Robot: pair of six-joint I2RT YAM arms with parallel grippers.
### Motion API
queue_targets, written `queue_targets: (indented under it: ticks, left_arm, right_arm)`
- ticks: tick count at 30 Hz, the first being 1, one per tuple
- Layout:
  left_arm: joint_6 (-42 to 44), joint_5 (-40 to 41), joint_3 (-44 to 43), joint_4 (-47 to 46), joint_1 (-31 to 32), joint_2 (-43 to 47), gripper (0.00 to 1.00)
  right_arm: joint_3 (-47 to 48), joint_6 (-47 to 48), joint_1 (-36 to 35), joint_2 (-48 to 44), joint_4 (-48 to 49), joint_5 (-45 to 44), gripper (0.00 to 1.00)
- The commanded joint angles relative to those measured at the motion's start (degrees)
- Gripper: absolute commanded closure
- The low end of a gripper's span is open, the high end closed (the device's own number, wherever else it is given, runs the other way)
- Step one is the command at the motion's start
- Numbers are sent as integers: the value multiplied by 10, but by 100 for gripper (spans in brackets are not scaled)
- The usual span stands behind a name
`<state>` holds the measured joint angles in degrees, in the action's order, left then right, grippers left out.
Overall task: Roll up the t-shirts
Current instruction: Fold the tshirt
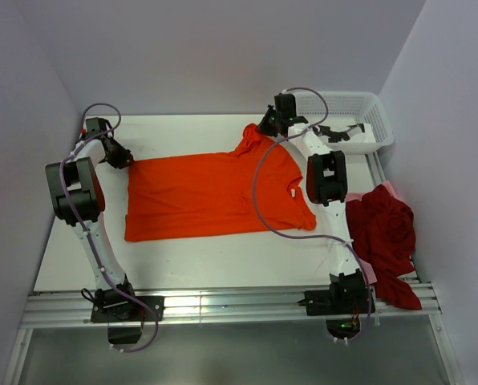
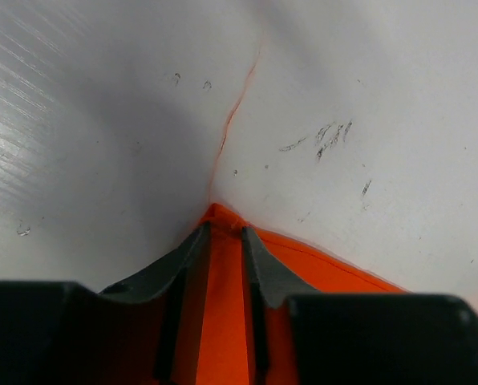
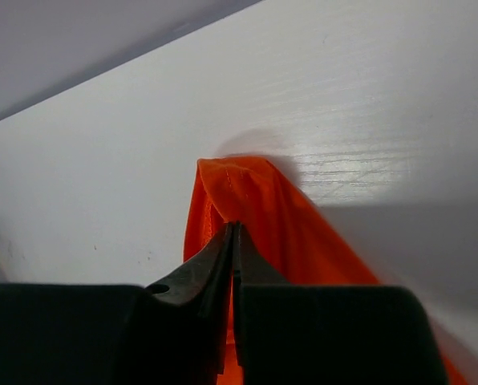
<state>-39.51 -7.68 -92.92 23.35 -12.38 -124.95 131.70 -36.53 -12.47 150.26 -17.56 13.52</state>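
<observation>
The orange t-shirt [image 1: 207,196] is of soft, plain cloth and lies spread flat in the middle of the white worktop [image 1: 223,257], with its collar toward the right. The worktop is smooth, with small dark scuff marks and one thin orange thread [image 2: 231,120] on it.

The left pincer [image 2: 223,231] is at the far left corner of the shirt. Its dark fingers stand a little apart and the pointed corner of the cloth is between them. Whether they already press the cloth, I cannot tell. The right pincer [image 3: 232,228] is closed on the far sleeve, and the cloth rises there in a narrow fold. Its tips hide the pinched part.

At the right edge of the worktop a dark red t-shirt [image 1: 383,228] lies crumpled in a heap. A pale pink cloth [image 1: 389,188] shows only at its borders. The white mesh basket [image 1: 375,108] stands in the far right corner. The right arm partly covers it, so what it contains is hard to make out.
</observation>
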Motion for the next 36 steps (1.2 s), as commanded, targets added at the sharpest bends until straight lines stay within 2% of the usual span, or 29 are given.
queue_targets:
  ticks: [1,4,10,14,18,23,27,36]
  left_arm:
    - [20,11,-18,12,-4,28,74]
    - [22,14,-20,13,-5,30,79]
    - [24,28,-23,20,-4,30,84]
    - [24,34,-23,22,-4,32,75]
    - [25,40,-28,28,-4,30,72]
    - [22,38,-17,18,-5,39,56]
    - [19,40,-14,10,-4,44,55]
    - [24,25,-62,30,1,-16,60]
  right_arm:
    - [1,-6,-3,-14,32,7,96]
    - [-7,-17,-2,-16,50,19,100]
    - [-75,-72,10,-51,144,64,100]
    - [-89,-76,12,-64,174,77,100]
    - [-108,-71,13,-79,201,85,100]
    - [-116,-64,12,-86,216,90,100]
    - [-118,-62,13,-88,218,93,100]
    - [-128,-68,13,-95,231,109,100]
